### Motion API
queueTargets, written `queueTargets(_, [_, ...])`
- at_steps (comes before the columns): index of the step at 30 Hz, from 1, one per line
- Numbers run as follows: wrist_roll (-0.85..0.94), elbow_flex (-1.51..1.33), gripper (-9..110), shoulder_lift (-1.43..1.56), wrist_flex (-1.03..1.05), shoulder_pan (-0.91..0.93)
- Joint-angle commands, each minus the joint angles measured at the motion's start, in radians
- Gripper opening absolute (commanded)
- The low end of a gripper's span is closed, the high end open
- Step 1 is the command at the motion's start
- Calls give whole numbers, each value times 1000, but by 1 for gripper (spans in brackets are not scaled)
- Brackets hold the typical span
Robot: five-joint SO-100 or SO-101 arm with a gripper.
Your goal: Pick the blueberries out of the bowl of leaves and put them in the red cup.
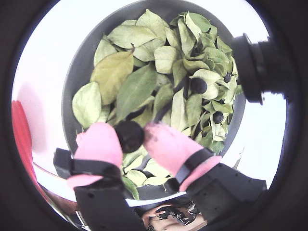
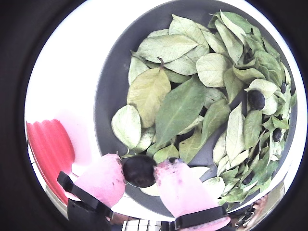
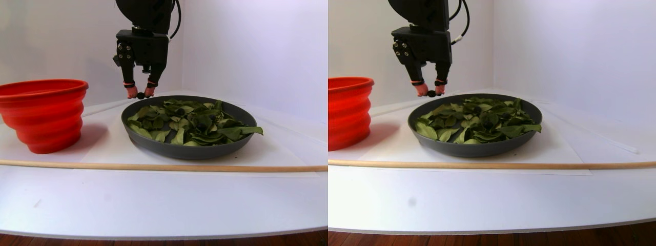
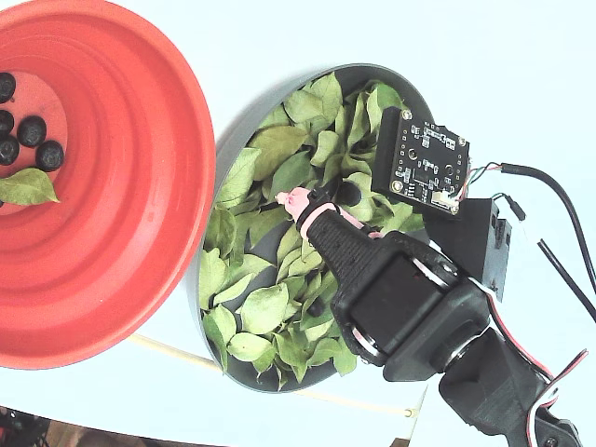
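Note:
My gripper [image 1: 131,137] has pink-covered fingers and is shut on one blueberry [image 1: 129,134], held just above the leaves [image 1: 137,89] in the left part of the grey bowl [image 1: 79,72]. The other wrist view shows the same grip [image 2: 139,169] on the berry [image 2: 139,172]. Four more blueberries [image 1: 198,85] lie among the leaves on the right. In the stereo pair view the gripper [image 3: 140,95] hangs over the bowl's [image 3: 189,147] far-left edge, right of the red cup [image 3: 43,113]. In the fixed view the red cup [image 4: 140,186] holds several blueberries [image 4: 33,130] and one leaf.
A thin wooden stick [image 3: 154,167] lies across the white table in front of the bowl and cup. White walls stand behind. A camera board [image 4: 424,168] rides on the arm over the bowl. The table's front edge [image 3: 164,230] is near the stereo camera.

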State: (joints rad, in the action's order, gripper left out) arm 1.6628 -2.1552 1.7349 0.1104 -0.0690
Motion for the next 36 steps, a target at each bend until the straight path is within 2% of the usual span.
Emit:
queueTargets(1, [-8,5,11,121,12,-18])
queueTargets(36, [-166,15,12,344,190,-250])
